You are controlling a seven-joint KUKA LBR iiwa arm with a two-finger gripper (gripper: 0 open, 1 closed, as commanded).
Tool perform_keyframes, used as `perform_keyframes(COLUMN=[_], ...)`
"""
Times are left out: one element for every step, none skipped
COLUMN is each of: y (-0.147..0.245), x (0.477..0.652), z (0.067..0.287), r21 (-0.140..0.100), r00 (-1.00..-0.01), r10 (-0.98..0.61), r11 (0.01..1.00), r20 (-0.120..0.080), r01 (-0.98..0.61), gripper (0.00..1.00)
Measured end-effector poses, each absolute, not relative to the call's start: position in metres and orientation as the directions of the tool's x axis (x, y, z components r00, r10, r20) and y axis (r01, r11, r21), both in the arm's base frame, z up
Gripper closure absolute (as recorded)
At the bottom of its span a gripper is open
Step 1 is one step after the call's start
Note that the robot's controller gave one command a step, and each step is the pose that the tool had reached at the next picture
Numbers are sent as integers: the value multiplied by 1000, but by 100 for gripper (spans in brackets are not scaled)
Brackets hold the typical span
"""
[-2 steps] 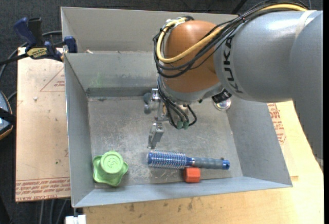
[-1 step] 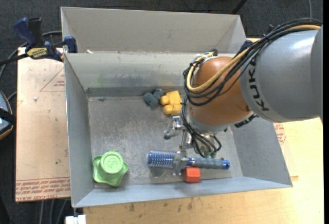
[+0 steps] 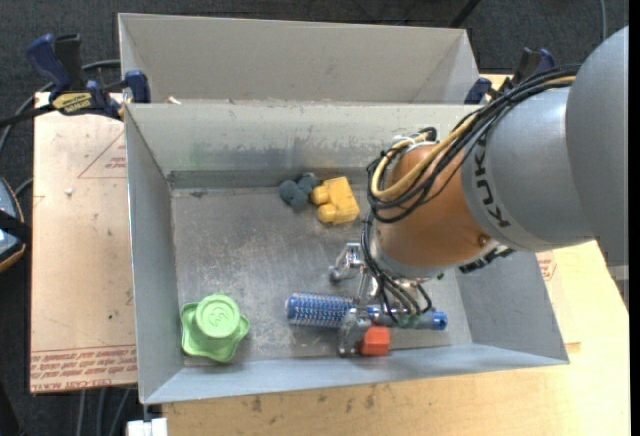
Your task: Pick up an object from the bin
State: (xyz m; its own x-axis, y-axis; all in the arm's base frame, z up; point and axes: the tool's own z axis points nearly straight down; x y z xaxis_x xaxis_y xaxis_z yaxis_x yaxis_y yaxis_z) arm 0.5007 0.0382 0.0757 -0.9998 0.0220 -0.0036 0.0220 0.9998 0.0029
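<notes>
In grey bin (image 3: pixel 150 224): green cap (image 3: pixel 213 329) bottom left, yellow block (image 3: pixel 335 201) and grey lump (image 3: pixel 296 191) at back, blue brush (image 3: pixel 318 310) beside orange block (image 3: pixel 375 342). Gripper (image 3: pixel 350 302) spread, straddling brush.

arm (image 3: pixel 545 164): reaching in from right | hand (image 3: pixel 356 306): lowered, below orange wrist cover (image 3: pixel 430 214)

"KUKA" on the grey arm (image 3: pixel 545 169)

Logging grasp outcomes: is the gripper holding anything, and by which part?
Cannot be told. The gripper sits low over the blue bristled brush and a small orange-red block near the bin's front wall; no hold on either is visible.
</notes>
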Motion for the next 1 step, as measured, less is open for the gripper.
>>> perform_keyframes(y=[39], x=[503], z=[80], r21=[3], r00=[-1000], r10=[20], r11=[1000], r20=[-10], r01=[20], gripper=[100])
